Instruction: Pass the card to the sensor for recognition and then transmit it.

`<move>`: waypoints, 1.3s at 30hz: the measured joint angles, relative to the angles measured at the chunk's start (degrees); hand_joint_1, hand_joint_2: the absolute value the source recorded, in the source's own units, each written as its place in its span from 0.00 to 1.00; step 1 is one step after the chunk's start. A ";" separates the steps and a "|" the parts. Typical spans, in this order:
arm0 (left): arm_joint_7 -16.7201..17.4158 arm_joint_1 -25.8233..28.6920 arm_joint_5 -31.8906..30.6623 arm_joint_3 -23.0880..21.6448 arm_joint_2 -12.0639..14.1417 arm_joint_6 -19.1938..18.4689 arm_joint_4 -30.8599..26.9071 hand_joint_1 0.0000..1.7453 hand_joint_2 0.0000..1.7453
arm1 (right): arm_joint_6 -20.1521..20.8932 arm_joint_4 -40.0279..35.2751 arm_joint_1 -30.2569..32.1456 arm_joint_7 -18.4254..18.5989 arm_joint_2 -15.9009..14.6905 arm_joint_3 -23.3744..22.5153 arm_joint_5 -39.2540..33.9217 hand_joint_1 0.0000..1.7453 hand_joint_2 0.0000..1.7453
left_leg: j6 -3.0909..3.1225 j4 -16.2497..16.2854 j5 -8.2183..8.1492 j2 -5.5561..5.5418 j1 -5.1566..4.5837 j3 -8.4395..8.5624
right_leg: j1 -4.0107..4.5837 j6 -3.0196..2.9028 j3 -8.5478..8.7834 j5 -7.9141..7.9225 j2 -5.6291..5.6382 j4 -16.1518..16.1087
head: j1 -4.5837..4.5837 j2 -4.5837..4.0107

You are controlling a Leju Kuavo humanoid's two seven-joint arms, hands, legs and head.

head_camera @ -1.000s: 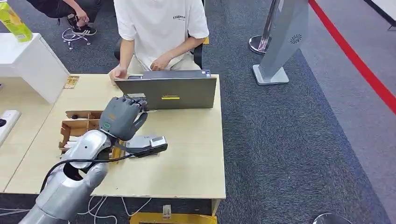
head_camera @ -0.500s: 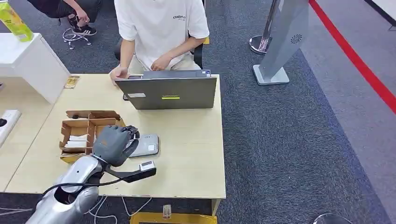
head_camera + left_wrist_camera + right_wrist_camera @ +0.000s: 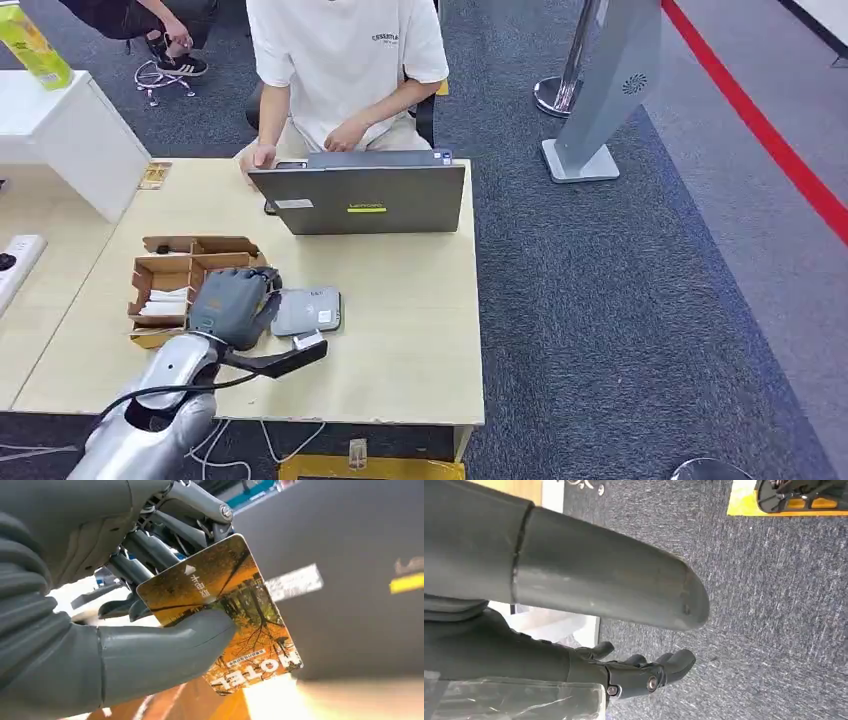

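My left hand (image 3: 232, 305) hovers low over the near left part of the wooden table (image 3: 410, 340), just left of the flat grey sensor (image 3: 310, 310). In the left wrist view the left hand (image 3: 100, 645) pinches an orange autumn-tree card (image 3: 225, 587) marked HOTEL between thumb and fingers, facing the dark laptop back. In the head view the hand hides the card. My right hand (image 3: 589, 667) hangs over grey carpet with its fingers apart and nothing in it.
A cardboard tray (image 3: 165, 285) with white cards sits left of my hand. An opened grey laptop (image 3: 360, 198) stands at the table's far side, a person in a white shirt (image 3: 345, 50) seated behind it. A white cabinet (image 3: 60, 130) stands far left.
My left hand has dropped from in front of the laptop to the table's near left, and now sits beside the sensor. The card stays in its grip.
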 joint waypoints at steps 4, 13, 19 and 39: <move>-0.50 -0.88 -0.26 0.02 -2.46 2.47 2.64 1.00 1.00 | 0.26 0.00 -0.02 0.00 0.00 0.07 0.39 0.00 0.00 | 0.00 0.01 0.00 0.00 -0.03 0.00 | 0.00 -0.01 -0.01 0.02 0.02 0.00 | 0.00 0.00; -0.94 -1.37 -0.17 0.07 -5.00 2.58 5.24 1.00 1.00 | 0.41 0.00 -0.03 0.00 0.00 0.11 0.48 0.00 0.00 | 0.00 -0.01 0.00 0.01 -0.02 0.00 | 0.01 -0.01 -0.02 0.01 0.01 0.00 | 0.00 0.00; 0.00 -1.52 -1.27 0.07 -5.79 -0.71 7.54 1.00 1.00 | 0.44 0.00 -0.03 0.00 0.00 0.31 0.55 0.00 0.00 | -0.01 -0.01 0.00 0.01 -0.02 0.00 | 0.01 -0.01 -0.02 0.01 0.02 0.00 | 0.00 0.00; 3.21 -4.57 -3.58 0.09 -7.47 -0.81 16.87 1.00 1.00 | 1.09 0.00 -0.03 0.00 0.00 1.33 2.31 0.00 0.00 | -0.01 -0.01 0.01 0.00 -0.02 0.01 | 0.01 -0.01 -0.01 0.02 0.01 0.00 | 0.00 0.00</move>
